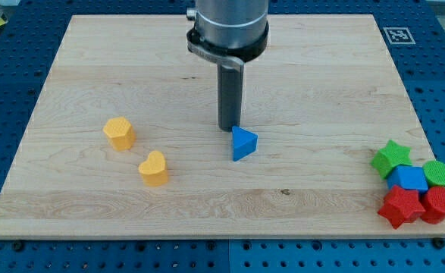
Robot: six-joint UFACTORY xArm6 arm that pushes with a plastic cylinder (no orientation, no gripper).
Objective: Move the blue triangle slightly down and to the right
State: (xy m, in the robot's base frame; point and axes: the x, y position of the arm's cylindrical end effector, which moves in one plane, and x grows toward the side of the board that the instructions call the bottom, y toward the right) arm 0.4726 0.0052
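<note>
The blue triangle [243, 143] lies near the middle of the wooden board [207, 197]. My tip [229, 127] stands just above it and slightly to its left in the view, at or very near the triangle's upper-left corner. I cannot tell whether it touches. The dark rod rises from the tip to the arm's grey end at the view's top.
A yellow hexagon block [120, 133] and a yellow heart block [154, 168] lie at the left. At the lower right a cluster holds a green star [390, 158], a green cylinder [438, 172], a blue block [410, 179], a red star [400, 206] and a red block [440, 203].
</note>
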